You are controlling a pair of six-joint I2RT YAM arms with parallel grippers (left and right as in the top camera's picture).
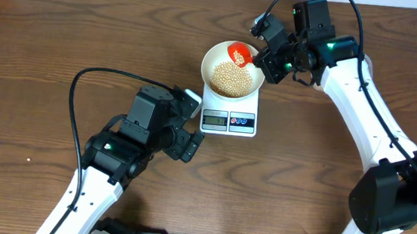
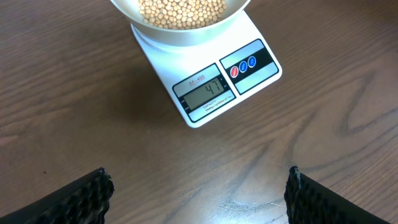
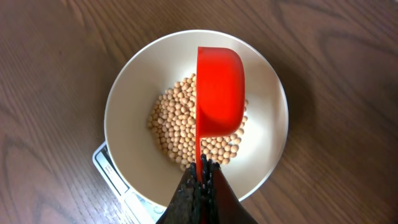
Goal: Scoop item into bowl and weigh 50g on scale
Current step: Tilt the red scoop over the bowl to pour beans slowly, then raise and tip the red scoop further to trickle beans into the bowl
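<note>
Dark wooden table (image 1: 48, 42) under everything. We see the beans (image 3: 177, 127) heaped in the white bowl (image 3: 127, 149), just ahead of and below the right fingers. The bowl sits on the scale (image 2: 168, 65), whose display (image 2: 207, 91) reads 47 (a few grams short of 50, we judge). The red scoop (image 3: 219, 87) hangs over the heap, its handle pinched between the pressed-in fingers of the right gripper (image 3: 202, 180); it holds a few beans. The left gripper (image 2: 199, 199) has its fingers spread wide and empty, with the scale just ahead of them. Scooping is mostly done; a small top-up remains.
</note>
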